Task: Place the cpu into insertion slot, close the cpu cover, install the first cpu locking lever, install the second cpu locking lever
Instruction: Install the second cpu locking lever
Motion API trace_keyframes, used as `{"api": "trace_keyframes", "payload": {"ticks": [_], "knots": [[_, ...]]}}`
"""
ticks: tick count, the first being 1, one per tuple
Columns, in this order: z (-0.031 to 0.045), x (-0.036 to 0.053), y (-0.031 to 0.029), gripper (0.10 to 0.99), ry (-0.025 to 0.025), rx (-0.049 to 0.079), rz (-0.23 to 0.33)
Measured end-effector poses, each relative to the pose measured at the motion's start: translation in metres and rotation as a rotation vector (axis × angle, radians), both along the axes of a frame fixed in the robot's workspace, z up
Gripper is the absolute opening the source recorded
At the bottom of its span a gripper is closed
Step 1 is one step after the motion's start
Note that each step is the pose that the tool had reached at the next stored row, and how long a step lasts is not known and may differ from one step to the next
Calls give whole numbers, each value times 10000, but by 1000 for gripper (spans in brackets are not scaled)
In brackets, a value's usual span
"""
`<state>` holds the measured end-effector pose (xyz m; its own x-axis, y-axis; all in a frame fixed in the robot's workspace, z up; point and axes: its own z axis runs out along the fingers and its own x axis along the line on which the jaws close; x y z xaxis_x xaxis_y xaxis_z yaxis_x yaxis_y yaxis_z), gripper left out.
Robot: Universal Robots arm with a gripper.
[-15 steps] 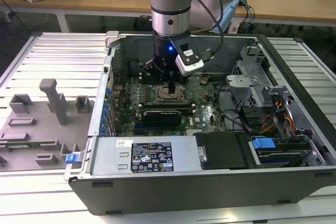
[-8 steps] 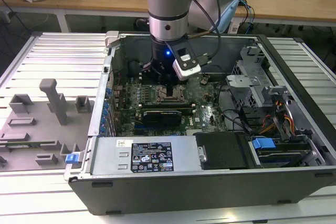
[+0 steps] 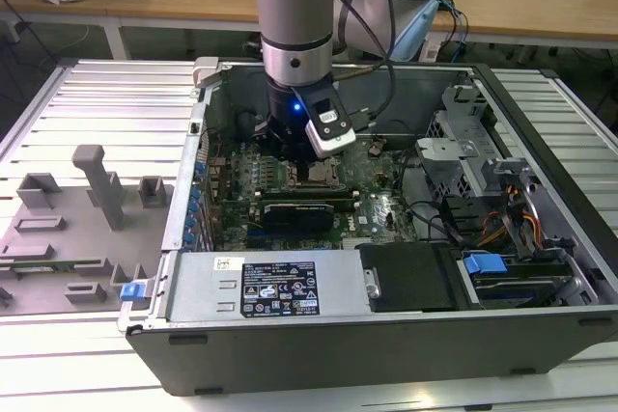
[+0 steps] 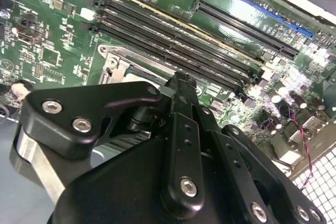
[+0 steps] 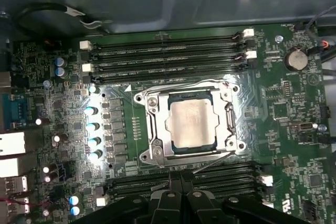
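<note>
- Hanging inside the open computer case (image 3: 541, 320), the gripper (image 3: 307, 163) sits low over the green circuit board (image 5: 294, 129), close above the insertion slot (image 5: 152, 145), which suits fine work on the socket parts.
- In the first wrist view, the cpu (image 5: 191, 123) lies flat in the insertion slot, silver top facing up and edges square with the socket, so the placing step looks done.
- The cpu cover (image 5: 229, 120) appears folded down around the chip, its window framing the metal top; whether the locking levers are latched I cannot tell, though thin wire rods run along the socket's edges.
- The fingers (image 5: 178, 195) appear pressed together with no gap between them and nothing held, seemingly presenting a narrow tip for pushing on small parts.
- In the second wrist view the fingertips (image 4: 181, 85) stand at the socket's metal rim (image 4: 113, 61), just beside the long memory slots (image 4: 173, 51).
- Memory slots (image 5: 168, 53) flank the socket on two sides, and a row of capacitors (image 5: 93, 129) stands near a third, leaving little room around the gripper.
- In the exterior view a black card (image 3: 304, 211) stands just in front of the socket, and loose cables (image 3: 435, 219) lie to the exterior view's right, well apart from the gripper.
</note>
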<state>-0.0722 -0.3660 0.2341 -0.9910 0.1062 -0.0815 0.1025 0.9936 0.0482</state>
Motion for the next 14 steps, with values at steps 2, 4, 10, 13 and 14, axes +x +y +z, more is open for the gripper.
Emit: {"api": "trace_keyframes", "payload": {"ticks": [2, 4, 10, 13, 14], "knots": [[-45, -17, -31, 106, 0, 225, -4], [-55, -24, -49, 106, 0, 327, -5], [-98, -44, -164, 106, 0, 850, -5], [-117, -64, -199, 106, 0, 1144, -7], [-122, -68, -203, 106, 0, 1186, -9]]}}
